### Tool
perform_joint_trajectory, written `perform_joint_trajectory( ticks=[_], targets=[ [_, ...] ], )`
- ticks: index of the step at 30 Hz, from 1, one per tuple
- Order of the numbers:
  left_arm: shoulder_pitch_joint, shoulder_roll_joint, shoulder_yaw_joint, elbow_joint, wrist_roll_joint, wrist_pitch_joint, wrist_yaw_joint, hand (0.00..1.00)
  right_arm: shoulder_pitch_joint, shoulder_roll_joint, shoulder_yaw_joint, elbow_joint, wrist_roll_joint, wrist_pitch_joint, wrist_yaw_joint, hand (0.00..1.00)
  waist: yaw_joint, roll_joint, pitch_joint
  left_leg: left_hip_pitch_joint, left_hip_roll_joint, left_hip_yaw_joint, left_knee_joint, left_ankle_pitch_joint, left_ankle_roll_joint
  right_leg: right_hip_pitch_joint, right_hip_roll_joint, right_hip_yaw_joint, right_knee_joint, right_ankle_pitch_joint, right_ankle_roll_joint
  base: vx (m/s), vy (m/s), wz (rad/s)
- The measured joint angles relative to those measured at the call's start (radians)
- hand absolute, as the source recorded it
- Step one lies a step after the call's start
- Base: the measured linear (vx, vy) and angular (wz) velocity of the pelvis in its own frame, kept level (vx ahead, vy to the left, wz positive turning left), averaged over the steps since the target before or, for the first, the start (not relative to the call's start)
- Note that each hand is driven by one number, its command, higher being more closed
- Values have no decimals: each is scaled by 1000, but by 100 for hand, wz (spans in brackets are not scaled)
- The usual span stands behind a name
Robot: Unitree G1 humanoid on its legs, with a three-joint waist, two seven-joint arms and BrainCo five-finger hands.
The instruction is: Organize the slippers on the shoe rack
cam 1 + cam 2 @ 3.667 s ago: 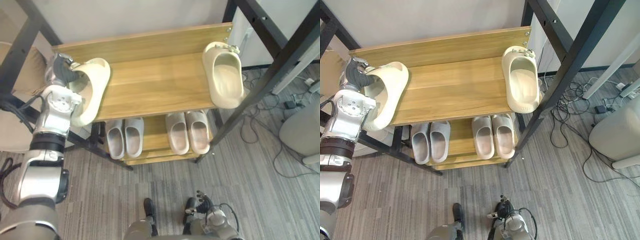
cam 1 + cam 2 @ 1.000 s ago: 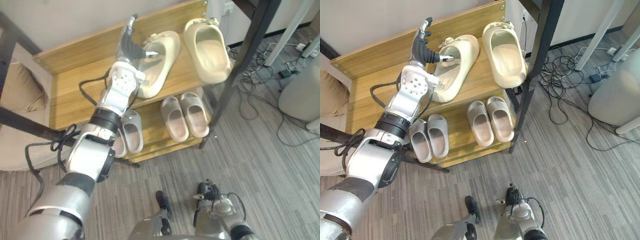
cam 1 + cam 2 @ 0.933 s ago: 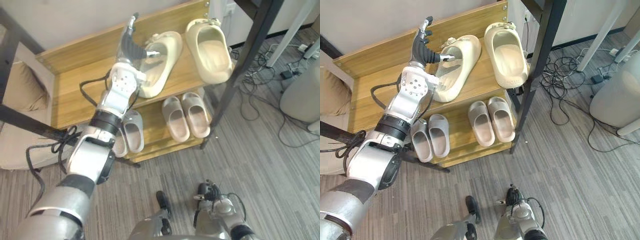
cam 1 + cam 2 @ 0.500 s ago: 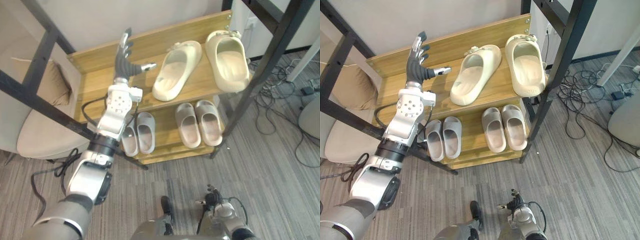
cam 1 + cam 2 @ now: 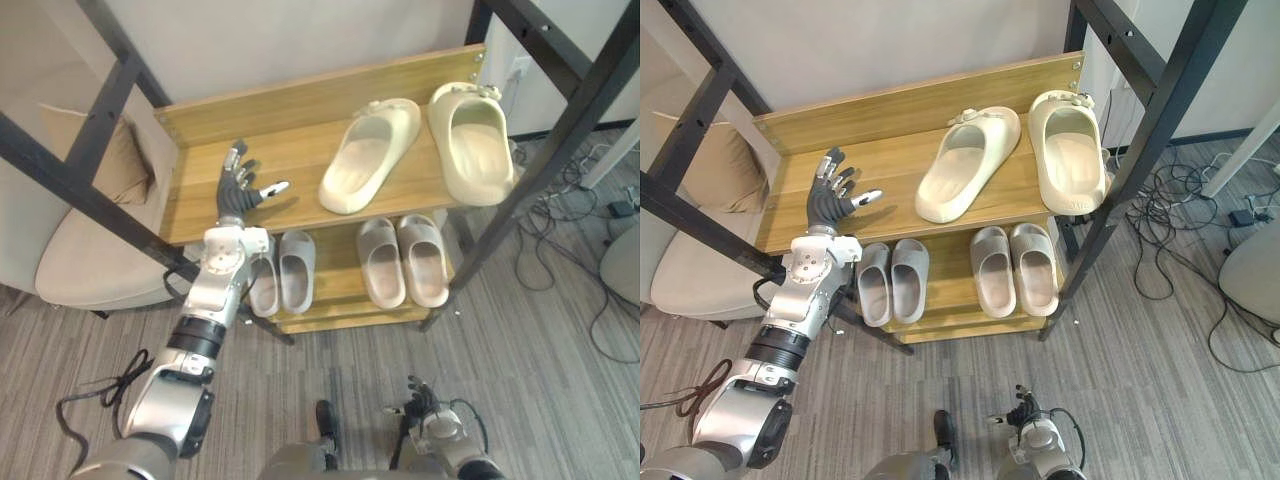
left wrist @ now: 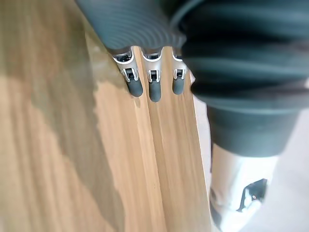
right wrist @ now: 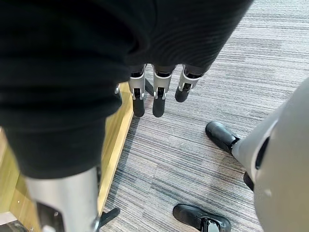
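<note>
Two cream slippers lie on the wooden shoe rack's top shelf [image 5: 295, 150]. One slipper [image 5: 368, 157] lies slanted in the middle, and the other [image 5: 476, 140] lies straight at the right end, close beside it. My left hand [image 5: 238, 190] hovers open over the shelf's left part, well clear of both, its fingers [image 6: 154, 91] straight above the wood. My right hand [image 7: 157, 94] hangs low over the floor with straight fingers, holding nothing.
Two pairs of grey slippers [image 5: 282, 270] [image 5: 405, 262] fill the lower shelf. A beige cushioned seat [image 5: 90, 240] stands left of the rack. Black frame bars [image 5: 545, 160] cross at the right, with cables [image 5: 1160, 230] on the floor beyond.
My left hand has let go of the slanted cream slipper and drawn back left and toward me. The slipper stays beside its mate. The camera has shifted.
</note>
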Motion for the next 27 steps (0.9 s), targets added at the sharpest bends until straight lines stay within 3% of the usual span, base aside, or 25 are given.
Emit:
perform_joint_trajectory(
  ticks=[11,27],
  targets=[
    [-2,-108,-99,-32,-2,-17,-20,0,-2,3,19,15,-2,7,0,0,-16,-19,-5,12,2,-1,-5,-12,-9,13,1,-7,0,-16,9,-10,8,1],
    [-44,-177,-204,-30,-30,-19,-19,0,-29,3,20,44,-2,11,0,0,-45,-24,-5,21,2,6,0,-11,-8,16,0,1,0,-11,4,-4,9,-1]
  ],
)
